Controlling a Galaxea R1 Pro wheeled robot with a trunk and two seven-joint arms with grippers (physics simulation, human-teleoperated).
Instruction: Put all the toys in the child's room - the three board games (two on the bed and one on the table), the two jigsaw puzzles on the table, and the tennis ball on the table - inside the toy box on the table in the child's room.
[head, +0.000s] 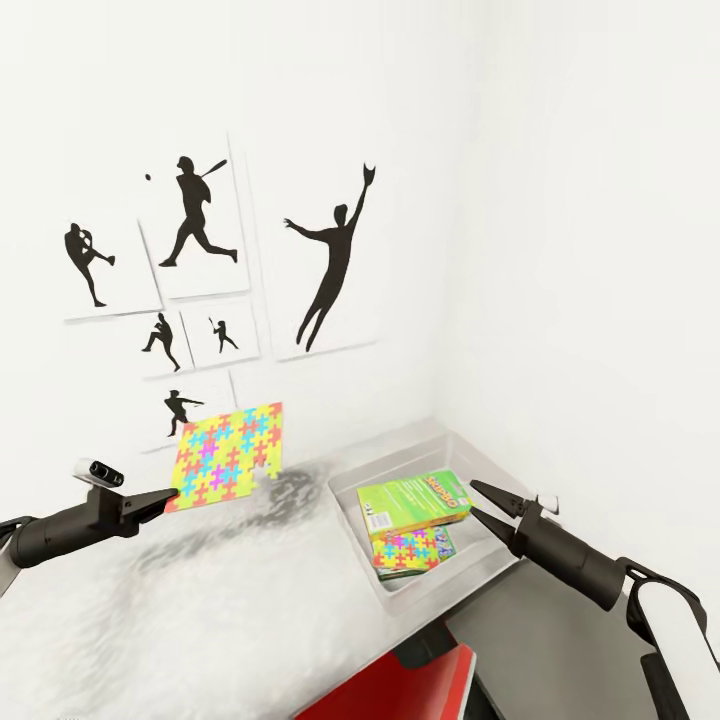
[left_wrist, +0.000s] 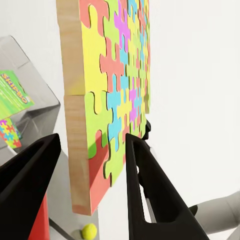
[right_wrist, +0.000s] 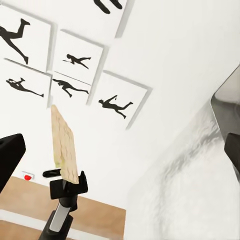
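1. Multicoloured and pale-wood-backed, one jigsaw puzzle (head: 228, 454) stood upright in the air above the surface (head: 200, 610), pinched at its lower corner by the left tool (head: 168, 494).
2. The toy box (head: 480, 570) lay beside that puzzle, near the wall corner.
3. Inside the toy box lay the Skip-Bo game (head: 415, 500) over a second jigsaw puzzle (head: 412, 550).
4. The right tool (head: 478, 502) hovered at the toy box's edge, fingers parted, grasping nothing.

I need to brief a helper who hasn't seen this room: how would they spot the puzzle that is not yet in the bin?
Look left of the grey toy box on the table. The jigsaw puzzle is held up on edge in the left gripper; the other puzzle lies flat in the box.
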